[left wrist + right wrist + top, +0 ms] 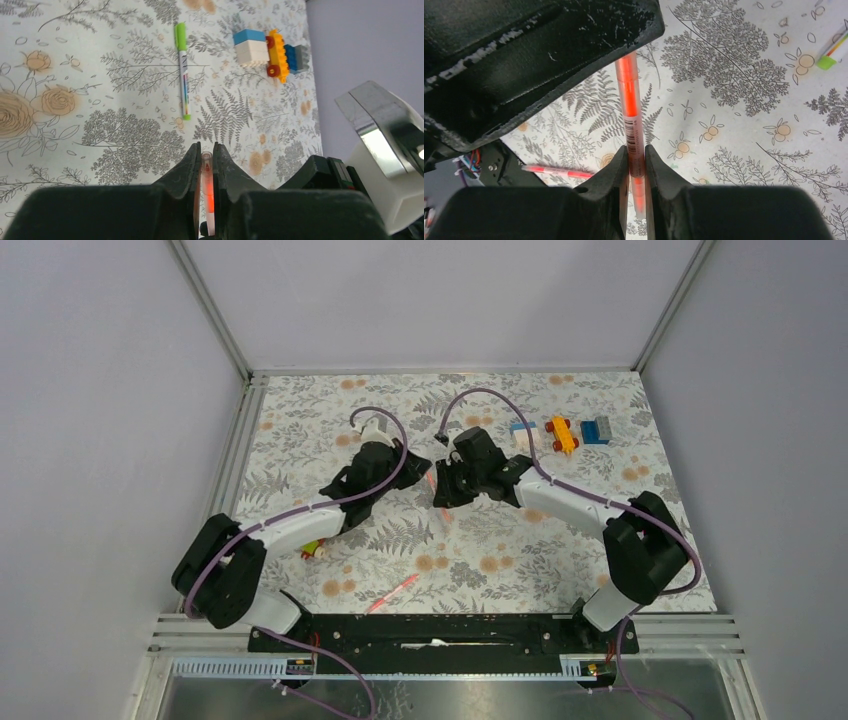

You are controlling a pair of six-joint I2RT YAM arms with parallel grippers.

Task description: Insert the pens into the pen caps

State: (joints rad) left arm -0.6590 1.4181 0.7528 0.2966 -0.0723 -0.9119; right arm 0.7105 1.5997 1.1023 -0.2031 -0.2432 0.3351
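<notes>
Right end effector (pixel 636 154) clamped on pink pen (pixel 629 95), left end effector (pixel 206 150) on pink tube (pixel 207 185); two loose: red pen (pixel 556 171), green-capped pen (pixel 183 70).

lab booth: aluminium frame (pixel 210 308), plain grey walls (pixel 440 300)

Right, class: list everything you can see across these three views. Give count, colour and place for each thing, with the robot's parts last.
held pink pen: one, pink-orange, up off the table between the two grippers
loose pink pen: one, pink, lying on the table near the arm bases
white pen: one, white with green ends, lying beyond the left gripper
toy block: one, blue and white, far right of the table
toy car: one, yellow with red wheels, beside that block
second block: one, blue and grey, right of the car
small toy: one, green, yellow and red, partly under the left arm
table: one, floral cloth
left gripper: one, black, shut on the held pen's far end
right gripper: one, black, shut on its barrel
</notes>
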